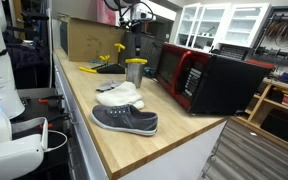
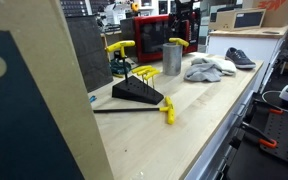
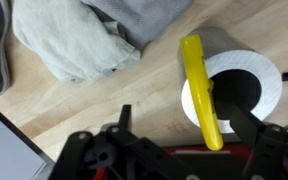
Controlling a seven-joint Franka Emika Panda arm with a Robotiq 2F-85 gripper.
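A yellow-handled tool (image 3: 202,90) lies across the rim of a metal cup (image 3: 269,95) on the wooden counter. My gripper (image 3: 184,120) hovers right above the cup, open, with one finger on each side of the yellow handle and not touching it. In an exterior view the gripper (image 1: 135,42) hangs over the cup (image 1: 134,72). The cup (image 2: 171,58) with the yellow handle (image 2: 177,42) on top also shows in an exterior view. A crumpled grey-white cloth (image 3: 74,40) lies next to the cup.
A grey shoe (image 1: 124,120) and the cloth (image 1: 119,97) lie near the counter's front. A red-and-black microwave (image 1: 204,78) stands beside the cup and a cardboard box (image 1: 89,38) behind it. A black tool rack (image 2: 136,92) and a loose yellow tool (image 2: 169,110) lie further along.
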